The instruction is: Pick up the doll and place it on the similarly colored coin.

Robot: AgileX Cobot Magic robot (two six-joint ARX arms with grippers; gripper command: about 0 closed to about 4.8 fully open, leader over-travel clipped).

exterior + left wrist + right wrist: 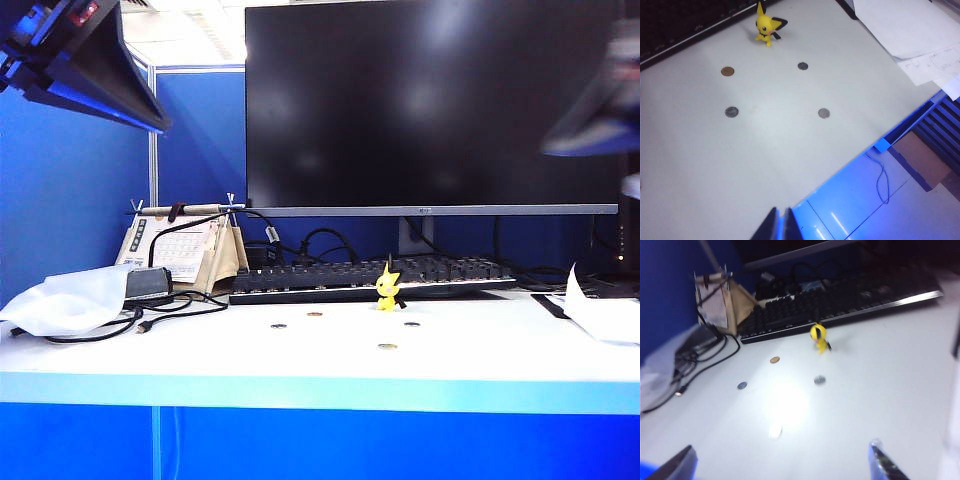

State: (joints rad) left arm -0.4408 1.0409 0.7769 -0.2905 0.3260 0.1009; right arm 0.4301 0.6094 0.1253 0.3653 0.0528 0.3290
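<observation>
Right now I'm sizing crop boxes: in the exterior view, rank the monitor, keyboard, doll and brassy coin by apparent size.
1. Monitor, by far the largest.
2. Keyboard, a long low strip.
3. Doll, small, standing upright before the keyboard.
4. Brassy coin, a tiny speck beside the doll.
Both grippers sit high, off the table.
</observation>
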